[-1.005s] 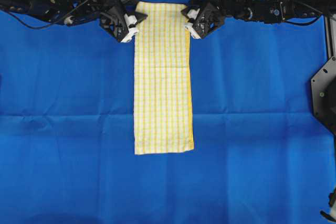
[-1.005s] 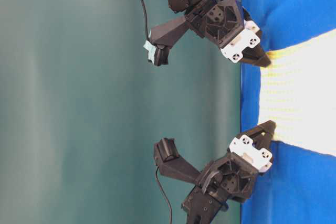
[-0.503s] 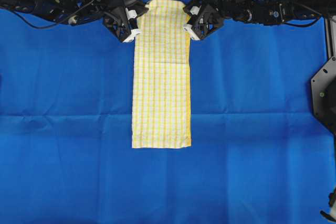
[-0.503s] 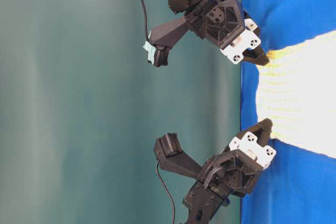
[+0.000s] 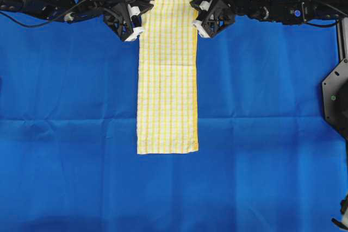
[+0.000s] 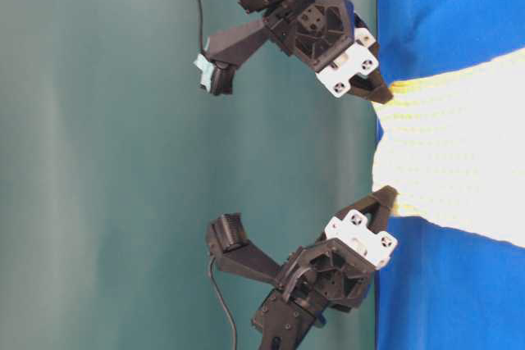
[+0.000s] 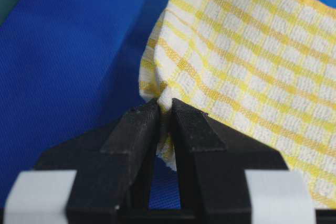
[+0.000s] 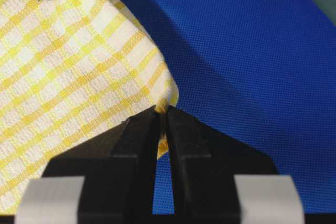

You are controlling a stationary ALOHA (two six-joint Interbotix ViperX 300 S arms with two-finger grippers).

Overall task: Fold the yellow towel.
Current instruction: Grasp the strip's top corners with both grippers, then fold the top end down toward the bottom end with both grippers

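Observation:
The yellow towel [image 5: 167, 80] is a long narrow strip of yellow and white checks lying down the middle of the blue sheet [image 5: 65, 134]. Its far end is lifted off the sheet [image 6: 459, 170]. My left gripper [image 5: 142, 10] is shut on the far left corner, and cloth shows pinched between its fingertips [image 7: 165, 106]. My right gripper [image 5: 192, 8] is shut on the far right corner, with the hem [image 8: 161, 106] caught between its tips. The near end of the towel [image 5: 166, 146] rests flat.
The blue sheet covers the whole table, with a crease running across it [image 5: 272, 118]. A black bracket [image 5: 334, 99] sits at the right edge. A teal backdrop [image 6: 123, 161] stands behind the arms.
Both grippers have closed on the far corners and raised them, moving towards the far edge. The towel has slid that way, its near end drawn back from the front.

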